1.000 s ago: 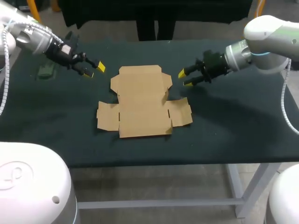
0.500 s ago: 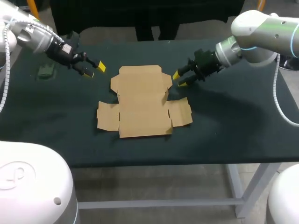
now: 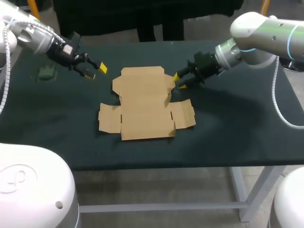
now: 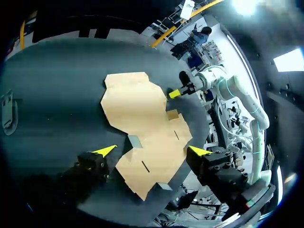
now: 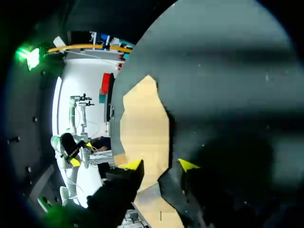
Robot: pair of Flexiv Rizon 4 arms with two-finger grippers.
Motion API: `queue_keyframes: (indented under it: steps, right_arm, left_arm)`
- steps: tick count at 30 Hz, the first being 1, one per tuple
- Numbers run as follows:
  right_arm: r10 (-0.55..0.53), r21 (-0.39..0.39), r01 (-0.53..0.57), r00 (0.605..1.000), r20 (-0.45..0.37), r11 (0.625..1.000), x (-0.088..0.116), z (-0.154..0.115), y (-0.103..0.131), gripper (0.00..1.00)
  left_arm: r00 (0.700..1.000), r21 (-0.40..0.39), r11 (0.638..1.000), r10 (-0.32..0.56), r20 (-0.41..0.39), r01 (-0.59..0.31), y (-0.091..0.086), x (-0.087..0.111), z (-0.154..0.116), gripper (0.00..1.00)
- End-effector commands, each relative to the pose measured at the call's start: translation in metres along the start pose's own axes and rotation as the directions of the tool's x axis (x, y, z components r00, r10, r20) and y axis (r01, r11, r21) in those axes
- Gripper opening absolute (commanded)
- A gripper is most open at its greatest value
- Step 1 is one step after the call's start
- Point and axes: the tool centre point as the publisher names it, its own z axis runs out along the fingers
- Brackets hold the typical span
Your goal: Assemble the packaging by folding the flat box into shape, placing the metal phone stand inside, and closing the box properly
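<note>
The flat brown cardboard box (image 3: 145, 102) lies unfolded in the middle of the dark table. My right gripper (image 3: 179, 80) hovers low at its far right edge, open about halfway. In the right wrist view that gripper (image 5: 160, 165) straddles the edge of the box (image 5: 142, 118), one tip over cardboard and one over the table, holding nothing. My left gripper (image 3: 95, 71) hangs wide open and empty off the box's far left corner. From the left wrist, the box (image 4: 142, 123) lies ahead of the left gripper (image 4: 153, 150). The dark metal phone stand (image 3: 47, 72) rests on the table under my left arm.
The table's front edge (image 3: 156, 164) runs a little nearer than the box's side flaps (image 3: 109, 118). Dark table surface stretches to the right of the box (image 3: 237, 118) and at the front left.
My right arm has moved left, bringing its gripper from off to the side up to the box's far right edge. The left arm and the box have not moved.
</note>
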Motion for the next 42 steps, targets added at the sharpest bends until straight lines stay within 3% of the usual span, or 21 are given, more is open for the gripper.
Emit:
queue_keyframes:
  steps: [1, 26, 29, 33, 36, 37, 42]
  right_arm:
    - [0.002, 0.053, -0.001, 1.0, -0.01, 0.999, -0.004, 0.007, 0.007, 0.49]
    - [-0.017, -0.004, 0.017, 0.996, -0.088, 1.0, 0.003, 0.034, 0.023, 0.47]
    - [-0.045, -0.025, 0.043, 0.994, -0.102, 0.999, 0.006, 0.033, 0.024, 0.43]
    - [-0.088, -0.05, 0.082, 0.99, -0.113, 0.995, 0.01, 0.029, 0.024, 0.27]
    - [-0.113, -0.071, 0.105, 0.987, -0.118, 0.992, 0.011, 0.026, 0.023, 0.04]
    - [-0.121, -0.078, 0.112, 0.985, -0.123, 0.991, 0.012, 0.025, 0.023, 0.0]
    - [-0.157, -0.107, 0.144, 0.979, -0.13, 0.984, 0.015, 0.019, 0.021, 0.0]
  left_arm:
    - [1.0, -0.001, 1.0, 0.0, 0.001, 0.0, 0.002, 0.0, -0.001, 1.0]
    - [1.0, 0.008, 1.0, -0.004, 0.014, 0.004, 0.02, -0.002, -0.011, 1.0]
    - [1.0, 0.002, 1.0, -0.005, 0.008, 0.005, 0.02, -0.003, -0.011, 1.0]
    - [1.0, -0.012, 1.0, 0.002, -0.01, -0.002, 0.02, -0.004, -0.01, 1.0]
    - [1.0, -0.021, 1.0, 0.005, -0.019, -0.006, 0.02, -0.005, -0.009, 1.0]
    - [1.0, -0.025, 1.0, 0.006, -0.023, -0.007, 0.02, -0.005, -0.008, 1.0]
    - [0.999, -0.04, 0.999, 0.015, -0.042, -0.017, 0.02, -0.006, -0.006, 1.0]
